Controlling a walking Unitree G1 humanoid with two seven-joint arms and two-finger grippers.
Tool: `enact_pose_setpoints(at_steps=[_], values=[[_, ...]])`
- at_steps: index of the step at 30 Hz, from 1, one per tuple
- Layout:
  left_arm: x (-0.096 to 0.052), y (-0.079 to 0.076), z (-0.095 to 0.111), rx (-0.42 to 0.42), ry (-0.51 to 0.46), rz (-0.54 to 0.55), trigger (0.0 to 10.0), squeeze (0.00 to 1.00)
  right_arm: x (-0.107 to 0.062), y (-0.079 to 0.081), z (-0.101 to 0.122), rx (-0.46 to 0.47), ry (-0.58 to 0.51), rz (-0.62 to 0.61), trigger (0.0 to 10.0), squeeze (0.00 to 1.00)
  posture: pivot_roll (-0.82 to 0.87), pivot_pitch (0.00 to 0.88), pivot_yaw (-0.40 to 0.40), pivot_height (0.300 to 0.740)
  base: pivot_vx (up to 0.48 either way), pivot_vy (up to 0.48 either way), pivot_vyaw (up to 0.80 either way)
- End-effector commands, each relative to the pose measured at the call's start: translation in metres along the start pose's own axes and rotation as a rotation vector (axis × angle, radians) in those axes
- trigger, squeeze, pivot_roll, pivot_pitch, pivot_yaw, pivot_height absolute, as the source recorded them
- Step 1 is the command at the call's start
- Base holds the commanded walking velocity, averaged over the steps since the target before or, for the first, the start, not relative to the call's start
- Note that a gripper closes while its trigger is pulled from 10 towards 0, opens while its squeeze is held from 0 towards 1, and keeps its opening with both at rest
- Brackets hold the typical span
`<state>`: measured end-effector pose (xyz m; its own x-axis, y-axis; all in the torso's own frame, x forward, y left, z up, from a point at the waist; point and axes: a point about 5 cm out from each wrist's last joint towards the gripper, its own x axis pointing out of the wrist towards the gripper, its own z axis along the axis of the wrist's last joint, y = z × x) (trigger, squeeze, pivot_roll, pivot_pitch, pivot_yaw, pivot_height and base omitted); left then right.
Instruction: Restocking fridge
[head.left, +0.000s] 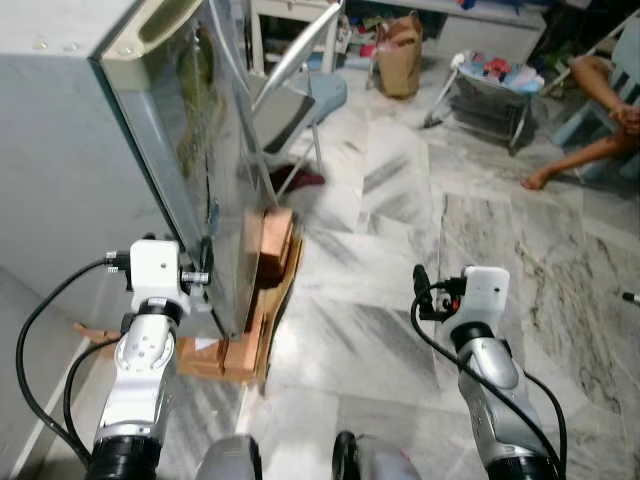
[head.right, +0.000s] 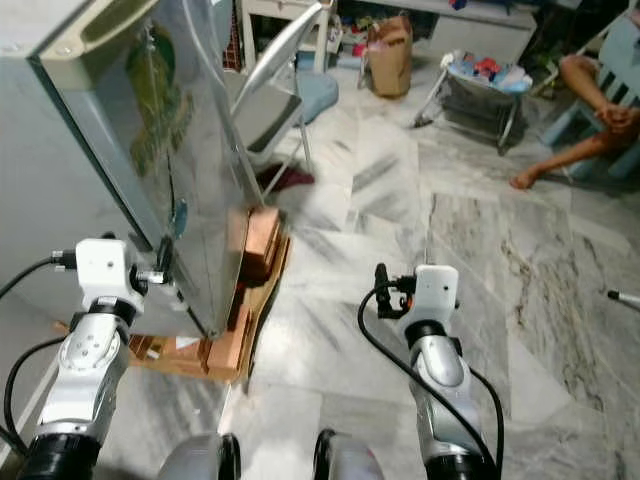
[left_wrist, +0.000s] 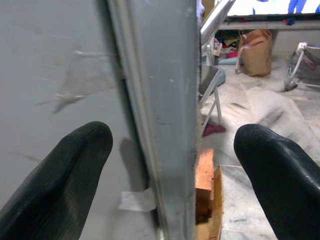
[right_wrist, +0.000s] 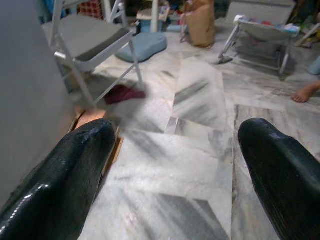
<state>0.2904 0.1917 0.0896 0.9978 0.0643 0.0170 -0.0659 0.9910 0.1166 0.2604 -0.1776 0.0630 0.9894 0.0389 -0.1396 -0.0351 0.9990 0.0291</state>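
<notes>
Silver fridge (head.left: 190, 150) door edge between spread left gripper (left_wrist: 170, 165) fingers — right gripper (right_wrist: 175, 165) open, marble floor (head.left: 420, 240) at 2 o'clock.

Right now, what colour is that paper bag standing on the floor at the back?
The paper bag is plain brown, shown best in the left wrist view.

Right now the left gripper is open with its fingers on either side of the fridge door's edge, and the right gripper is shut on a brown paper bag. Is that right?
Not quite. The right gripper holds nothing: the right wrist view shows its fingers open over the marble floor. The brown paper bag stands far off. The left gripper does straddle the fridge door's edge, open.
</notes>
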Motion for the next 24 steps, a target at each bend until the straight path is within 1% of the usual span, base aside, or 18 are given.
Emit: enact_pose_setpoints(at_steps=[1, 3, 5, 8, 11, 13, 18, 20, 21, 22, 24], values=[[0.008, 0.004, 0.0, 0.024, 0.003, 0.023, 10.0, 0.0, -0.004, 0.004, 0.002, -0.006, 0.006, 0.053, 10.0, 0.0, 0.04, 0.129, -0.097, 0.74, 0.0, 0.0, 0.0], [0.011, 0.004, 0.0, 0.028, 0.003, 0.029, 10.0, 0.0, -0.004, 0.005, 0.002, -0.011, 0.008, 0.062, 10.0, 0.0, 0.04, 0.129, -0.097, 0.74, 0.0, 0.0, 0.0], [0.021, 0.01, 0.001, 0.035, 0.012, 0.053, 10.0, 0.0, -0.007, 0.004, 0.004, -0.025, 0.009, 0.074, 10.0, 0.0, 0.02, 0.132, -0.101, 0.74, 0.0, 0.0, 0.0], [0.03, 0.016, 0.004, 0.028, 0.006, 0.069, 10.0, 0.0, -0.011, 0.0, 0.005, -0.027, 0.013, 0.071, 10.0, 0.0, 0.02, 0.135, -0.099, 0.74, 0.0, 0.0, 0.0], [0.034, 0.019, 0.005, 0.034, -0.002, 0.081, 10.0, 0.0, -0.014, -0.002, 0.004, -0.026, 0.022, 0.07, 10.0, 0.0, 0.02, 0.138, -0.099, 0.74, 0.0, 0.0, 0.0], [0.036, 0.019, 0.007, 0.034, -0.007, 0.08, 10.0, 0.0, -0.017, -0.001, 0.002, -0.023, 0.035, 0.088, 10.0, 0.0, 0.03, 0.142, -0.099, 0.74, 0.0, 0.0, 0.0], [0.042, 0.005, 0.014, 0.009, -0.037, -0.008, 10.0, 0.0, -0.024, 0.0, -0.004, -0.034, 0.07, 0.115, 10.0, 0.0, 0.02, 0.149, -0.099, 0.74, 0.0, 0.0, 0.0], [0.044, -0.001, 0.016, 0.01, -0.05, -0.042, 10.0, 0.0, -0.026, -0.003, -0.006, -0.04, 0.087, 0.113, 10.0, 0.0, 0.02, 0.149, -0.097, 0.74, 0.0, 0.0, 0.0], [0.046, -0.008, 0.018, 0.02, -0.062, -0.071, 10.0, 0.0, -0.026, -0.008, -0.007, -0.035, 0.097, 0.096, 10.0, 0.0, 0.02, 0.15, -0.094, 0.74, 0.0, 0.0, 0.0], [0.046, -0.008, 0.018, 0.02, -0.062, -0.071, 10.0, 0.0, -0.026, -0.008, -0.007, -0.035, 0.097, 0.096, 10.0, 0.0, 0.02, 0.15, -0.094, 0.74, 0.0, 0.0, 0.0], [0.049, -0.016, 0.019, 0.003, -0.058, -0.1, 10.0, 0.0, -0.026, -0.009, -0.008, -0.02, 0.105, 0.081, 10.0, 0.0, 0.02, 0.149, -0.085, 0.74, 0.0, 0.0, 0.0]])
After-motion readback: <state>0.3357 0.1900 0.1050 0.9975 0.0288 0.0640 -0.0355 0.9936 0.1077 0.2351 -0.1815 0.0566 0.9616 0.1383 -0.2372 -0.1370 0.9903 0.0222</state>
